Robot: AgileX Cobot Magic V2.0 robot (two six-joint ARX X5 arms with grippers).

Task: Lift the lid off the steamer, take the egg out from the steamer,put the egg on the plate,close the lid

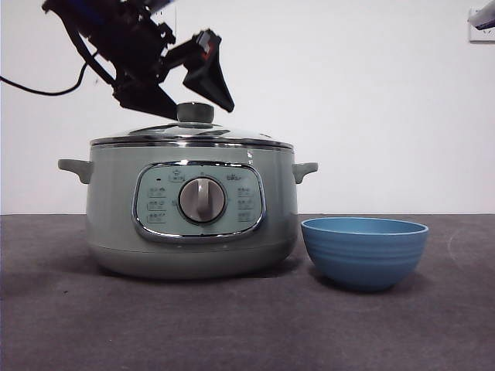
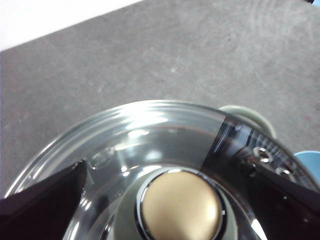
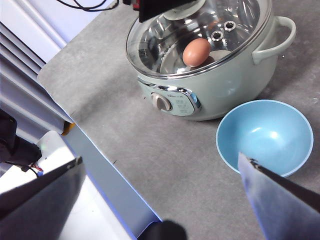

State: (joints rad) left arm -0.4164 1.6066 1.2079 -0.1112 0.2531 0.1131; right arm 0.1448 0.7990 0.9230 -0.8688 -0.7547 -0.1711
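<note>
Glass lid (image 1: pixel 191 133) seated on the steamer (image 1: pixel 191 212), brown egg (image 3: pixel 196 52) visible inside. Left gripper (image 1: pixel 186 81) above the knob (image 2: pixel 181 206), jaws spread wide on either side of it. Blue plate (image 1: pixel 363 251) beside the steamer. Right gripper (image 3: pixel 160 200) held high, jaws wide.

Even, bright light; glare streaks the lid (image 2: pixel 145 125); near fingers (image 3: pixel 280 200) blurred.

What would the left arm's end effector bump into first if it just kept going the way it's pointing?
Most likely the knob on the glass lid. The left end effector hangs open just above it, jaws on either side, and the lid is still on the steamer. How much gap is left is hard to judge.
</note>
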